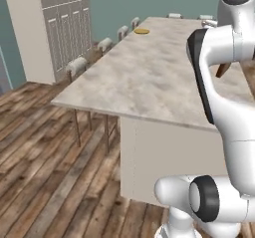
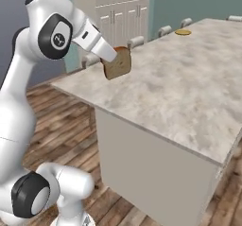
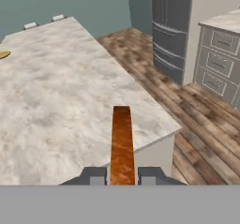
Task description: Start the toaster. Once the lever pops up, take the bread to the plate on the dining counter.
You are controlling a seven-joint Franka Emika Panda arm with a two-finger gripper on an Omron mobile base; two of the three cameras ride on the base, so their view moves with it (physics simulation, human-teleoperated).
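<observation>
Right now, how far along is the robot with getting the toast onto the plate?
The toasting looks finished: the small brown toasted bread slice is clamped in the gripper, held above the near end of the long beige marble dining counter. Still left: carrying it to the small round yellow plate at the counter's far end and releasing it.

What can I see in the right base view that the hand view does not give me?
Right base view alone: the flat face of the brown toasted bread slice and the tall cream cabinets. Hand view alone: the slice's edge between the shut jaws, a grey refrigerator and grey drawers. Both: the beige marble dining counter and the yellow plate.
</observation>
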